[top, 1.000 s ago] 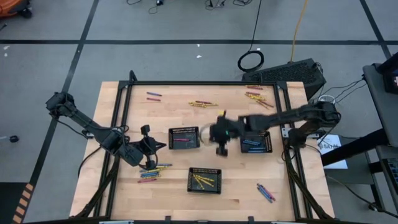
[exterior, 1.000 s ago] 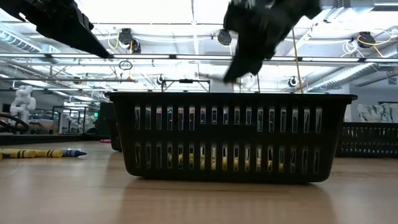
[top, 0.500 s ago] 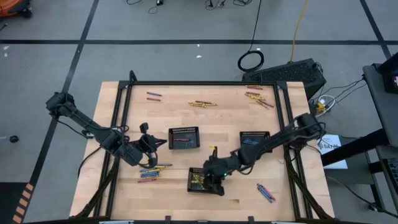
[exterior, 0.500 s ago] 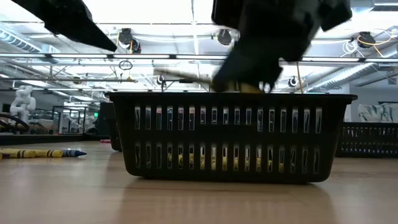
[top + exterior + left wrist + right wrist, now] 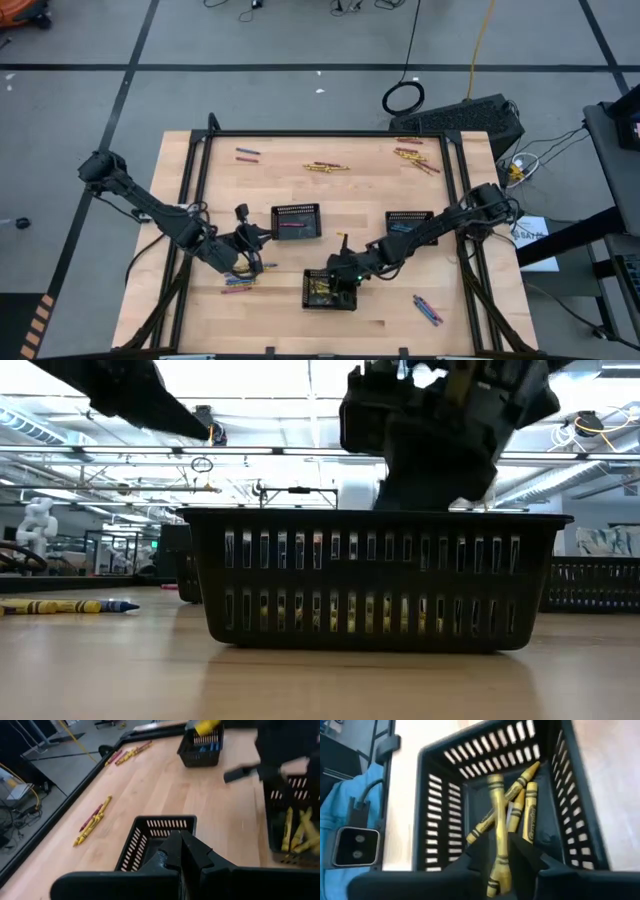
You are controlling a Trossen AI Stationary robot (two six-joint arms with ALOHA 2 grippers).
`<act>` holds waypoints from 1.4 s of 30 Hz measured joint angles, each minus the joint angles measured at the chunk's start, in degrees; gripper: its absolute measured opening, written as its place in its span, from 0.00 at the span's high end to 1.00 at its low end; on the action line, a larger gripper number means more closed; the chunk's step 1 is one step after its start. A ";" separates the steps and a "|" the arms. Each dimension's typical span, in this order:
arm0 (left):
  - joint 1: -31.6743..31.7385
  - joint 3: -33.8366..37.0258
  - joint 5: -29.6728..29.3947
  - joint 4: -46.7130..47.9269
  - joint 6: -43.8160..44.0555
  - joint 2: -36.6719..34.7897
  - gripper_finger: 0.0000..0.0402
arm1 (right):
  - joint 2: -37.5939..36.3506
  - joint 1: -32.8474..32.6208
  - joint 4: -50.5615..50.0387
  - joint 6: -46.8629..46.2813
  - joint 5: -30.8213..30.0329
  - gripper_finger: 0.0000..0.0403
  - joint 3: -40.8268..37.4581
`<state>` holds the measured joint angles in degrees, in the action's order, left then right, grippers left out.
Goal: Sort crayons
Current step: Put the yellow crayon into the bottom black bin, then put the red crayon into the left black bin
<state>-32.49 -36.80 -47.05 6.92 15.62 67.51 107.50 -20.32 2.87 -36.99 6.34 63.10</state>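
Three black mesh trays stand on the table: a near one [image 5: 329,290] holding yellow crayons [image 5: 527,812], a middle one [image 5: 296,222] with a pink crayon, and a right one [image 5: 411,228] with blue ones. My right gripper [image 5: 341,283] hangs over the near tray, pointing slantwise down into it, fingers parted. A yellow crayon [image 5: 497,832] sits between them. My left gripper [image 5: 256,236] is shut with nothing in it, just left of the middle tray [image 5: 152,840]. My right gripper has the yellow crayon's near end [image 5: 499,875] between its parted fingers [image 5: 476,854]. The crayon runs along the fingers, its far end [image 5: 495,781] down in the near tray over the other yellow crayons. Whether a finger touches it I cannot tell.
Loose crayons lie beside my left arm [image 5: 243,275], at the far left [image 5: 247,153], far middle [image 5: 326,167], far right [image 5: 410,155] and near right [image 5: 427,308]. A black frame rail [image 5: 300,134] borders the table.
My right gripper has swung from between the middle and right trays toward the table's near edge and down, tipping steeper, and now hangs over the near tray. My left gripper has edged toward the middle tray.
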 joint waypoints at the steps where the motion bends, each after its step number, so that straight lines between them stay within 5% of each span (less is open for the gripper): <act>1: -0.02 0.00 0.00 -0.02 0.07 0.72 1.00 | -0.76 0.21 -0.79 0.19 0.66 0.83 0.01; 7: 0.17 0.00 0.00 -1.05 0.45 4.78 1.00 | -7.03 0.83 -4.04 4.89 4.09 0.78 0.01; 11: 0.26 0.00 0.02 -2.38 0.48 6.74 1.00 | -14.54 0.15 -7.14 11.49 -1.69 0.80 0.01; 16: 0.26 0.02 0.02 -2.12 0.48 7.91 1.00 | -24.77 -0.66 -19.94 19.72 -22.30 0.83 0.05; 19: 0.26 0.00 0.02 -2.05 0.46 7.91 1.00 | -29.09 0.13 -31.86 18.03 -42.01 0.85 0.05; 21: 0.32 0.01 0.02 -2.03 0.24 7.91 1.00 | -31.67 2.83 -41.02 14.87 -48.61 0.86 0.05; 28: 1.34 0.02 -0.02 -1.95 0.00 7.91 1.00 | -37.05 25.31 -66.17 5.05 -43.95 0.85 0.01; 35: 2.16 0.02 -0.07 -1.95 0.02 7.91 1.00 | -32.50 49.14 -67.21 18.31 -30.80 0.81 0.01; 42: 2.10 0.02 -0.09 -1.92 0.10 7.91 1.00 | -20.46 63.37 -66.11 30.42 -27.37 0.75 -0.01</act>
<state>-30.39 -36.77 -47.13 4.99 15.72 75.42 87.04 43.05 -63.25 -6.57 -21.03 63.09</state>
